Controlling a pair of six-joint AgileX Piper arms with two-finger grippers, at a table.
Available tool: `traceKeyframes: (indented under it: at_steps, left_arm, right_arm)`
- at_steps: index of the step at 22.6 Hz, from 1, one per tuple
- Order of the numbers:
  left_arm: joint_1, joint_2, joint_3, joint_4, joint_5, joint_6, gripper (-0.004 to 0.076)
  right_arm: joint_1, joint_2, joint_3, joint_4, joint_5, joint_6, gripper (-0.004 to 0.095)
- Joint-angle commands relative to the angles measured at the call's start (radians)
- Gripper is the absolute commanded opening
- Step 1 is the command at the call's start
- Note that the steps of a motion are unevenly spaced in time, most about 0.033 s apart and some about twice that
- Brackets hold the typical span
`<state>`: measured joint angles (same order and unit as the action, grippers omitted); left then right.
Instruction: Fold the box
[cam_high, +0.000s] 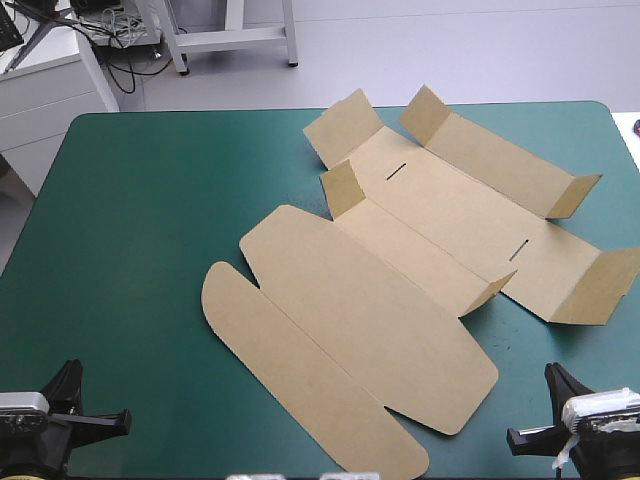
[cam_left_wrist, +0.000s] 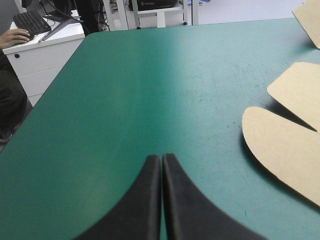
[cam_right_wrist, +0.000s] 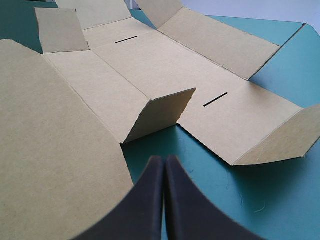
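— Where does the box (cam_high: 400, 260) lie?

— Flat on the teal-green surface (cam_high: 150, 220), spread from the middle toward the far right corner, with its rounded flap (cam_high: 290, 390) reaching the near edge. The small corner tabs stand up; the far long wall is partly raised already.

— And the arms?

— Both sit at the near edge, clear of the board. The left pincer (cam_left_wrist: 161, 159) is pressed to a single point over bare cover by the near left corner and holds nothing. The right pincer (cam_right_wrist: 164, 159) is likewise pinched together and empty, pointing at the half-raised tab (cam_right_wrist: 160, 117) just ahead.

— So what is the step in hand?

— Probably raising the next long wall. The robot would do well to part the right pincer's fingers (cam_right_wrist: 145, 200) before nearing the board. One finger should then slide under the edge rather than jab it, since the loose sheet will likely skate on the cover.

— And the left?

— It should pin the wide lid panel (cam_high: 370, 320), so the crease bends and not the whole sheet. The slots (cam_high: 397, 170) should be left uncovered for tucking.
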<state>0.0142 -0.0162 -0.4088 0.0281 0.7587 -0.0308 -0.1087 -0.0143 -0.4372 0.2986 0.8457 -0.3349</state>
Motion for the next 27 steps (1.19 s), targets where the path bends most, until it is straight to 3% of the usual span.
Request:
traceKeyframes:
  at_steps: [1, 13, 15, 19, 21, 27]
  left_arm:
    - [-0.007, -0.012, -0.023, -0.003, -0.079, -0.006, -0.001]
    - [-0.007, -0.012, -0.023, -0.003, -0.079, -0.006, -0.001]
    - [-0.007, -0.012, -0.023, -0.003, -0.079, -0.006, -0.001]
    - [-0.007, -0.012, -0.023, -0.003, -0.079, -0.006, -0.001]
    - [-0.007, -0.012, -0.023, -0.003, -0.079, -0.006, -0.001]
    - [-0.007, -0.012, -0.023, -0.003, -0.079, -0.006, -0.001]
  right_arm:
    - [0.001, -0.021, -0.033, 0.005, -0.069, -0.002, -0.002]
    - [0.001, -0.021, -0.033, 0.005, -0.069, -0.002, 0.0]
    - [0.001, -0.021, -0.033, 0.005, -0.069, -0.002, 0.009]
    - [0.001, -0.021, -0.033, 0.005, -0.069, -0.002, 0.0484]
    - [0.001, -0.021, -0.033, -0.004, -0.069, 0.013, 0.061]
    - [0.001, -0.021, -0.033, -0.017, -0.076, 0.048, 0.0676]
